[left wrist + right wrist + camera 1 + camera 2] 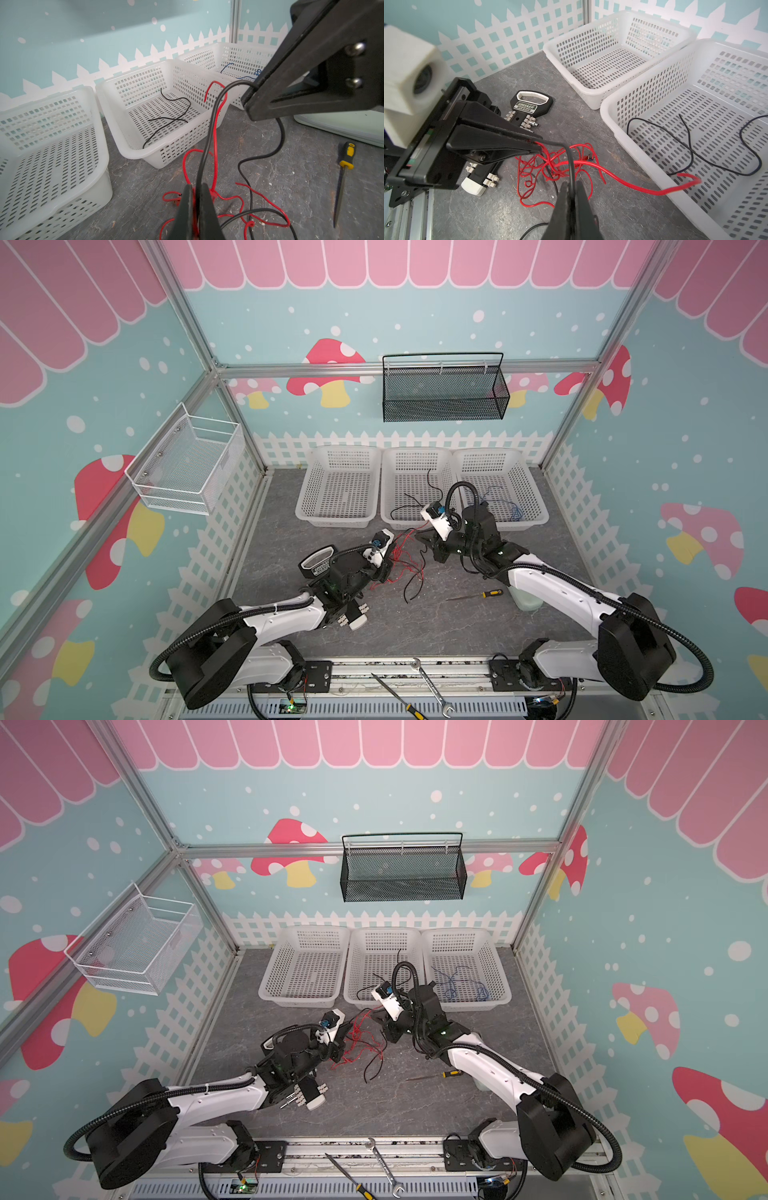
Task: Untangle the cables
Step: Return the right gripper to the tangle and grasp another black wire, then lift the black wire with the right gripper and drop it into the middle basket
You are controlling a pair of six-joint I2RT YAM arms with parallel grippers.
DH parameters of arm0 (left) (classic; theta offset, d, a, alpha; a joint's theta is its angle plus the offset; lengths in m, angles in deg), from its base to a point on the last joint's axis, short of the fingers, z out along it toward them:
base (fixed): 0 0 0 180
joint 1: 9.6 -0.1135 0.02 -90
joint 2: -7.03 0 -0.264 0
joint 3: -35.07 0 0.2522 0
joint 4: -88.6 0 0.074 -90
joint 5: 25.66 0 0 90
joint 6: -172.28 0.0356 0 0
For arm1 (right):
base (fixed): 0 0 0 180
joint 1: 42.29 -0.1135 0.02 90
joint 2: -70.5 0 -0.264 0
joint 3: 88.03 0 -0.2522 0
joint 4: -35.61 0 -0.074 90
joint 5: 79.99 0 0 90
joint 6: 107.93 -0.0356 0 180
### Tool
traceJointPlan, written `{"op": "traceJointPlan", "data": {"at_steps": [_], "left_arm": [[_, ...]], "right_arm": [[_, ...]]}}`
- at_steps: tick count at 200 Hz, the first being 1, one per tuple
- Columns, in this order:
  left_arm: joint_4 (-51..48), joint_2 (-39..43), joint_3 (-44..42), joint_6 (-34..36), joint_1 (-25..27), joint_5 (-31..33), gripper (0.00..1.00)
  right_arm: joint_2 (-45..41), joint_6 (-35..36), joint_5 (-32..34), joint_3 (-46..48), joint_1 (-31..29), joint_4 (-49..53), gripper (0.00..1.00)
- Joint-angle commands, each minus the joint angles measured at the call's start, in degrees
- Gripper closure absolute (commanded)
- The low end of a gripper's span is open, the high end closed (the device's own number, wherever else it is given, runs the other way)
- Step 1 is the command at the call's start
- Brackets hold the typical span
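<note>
A tangle of red cables [399, 560] [361, 1038] with a black cable [415, 585] lies on the grey table in front of the baskets. My left gripper [195, 187] [387, 568] is shut on red and black cables at the tangle's left side. My right gripper [571, 184] [422, 537] is shut on the black cable [572, 164], which arches slackly between the two grippers. One red cable's end [691, 178] arches over the middle basket's rim [415, 526]. That basket holds loose black cables [691, 149]. Blue cables [513, 510] lie in the right basket.
The left white basket [338, 522] holds nothing. A yellow-handled screwdriver [478, 595] lies at the right and a black GREENER tool [532, 104] beside the left arm. A pale container [525, 603] sits under the right arm. A wrench [430, 684] lies on the front rail.
</note>
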State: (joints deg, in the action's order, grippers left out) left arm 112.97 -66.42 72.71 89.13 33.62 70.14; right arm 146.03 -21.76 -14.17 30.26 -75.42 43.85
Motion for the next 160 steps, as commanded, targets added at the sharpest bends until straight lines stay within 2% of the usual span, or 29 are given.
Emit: {"op": "traceJointPlan", "data": {"at_steps": [1,31,55,105,160], "left_arm": [[-0.9,0.4,0.3,-0.2,0.3,0.3,0.98],[-1.2,-0.3,-0.1,-1.4,0.2,-0.9,0.86],[-1.9,-0.9,0.0,-1.8,0.3,-1.5,0.83],[-2.3,-1.8,0.1,-2.5,0.3,-1.3,0.8],[-1.5,-2.3,0.0,-2.6,0.3,-1.8,0.8]], "right_arm": [[-2.5,0.7,1.6,0.4,-0.6,-1.7,1.0],[-5.5,1.1,2.0,-1.3,-0.6,-1.8,1.0],[-7.8,1.0,0.6,-3.2,-0.6,-2.1,1.0],[-11.9,0.3,-4.1,-7.3,-0.6,-5.1,1.0],[-13.4,1.8,-6.4,-11.6,-0.6,-5.4,1.0]]}}
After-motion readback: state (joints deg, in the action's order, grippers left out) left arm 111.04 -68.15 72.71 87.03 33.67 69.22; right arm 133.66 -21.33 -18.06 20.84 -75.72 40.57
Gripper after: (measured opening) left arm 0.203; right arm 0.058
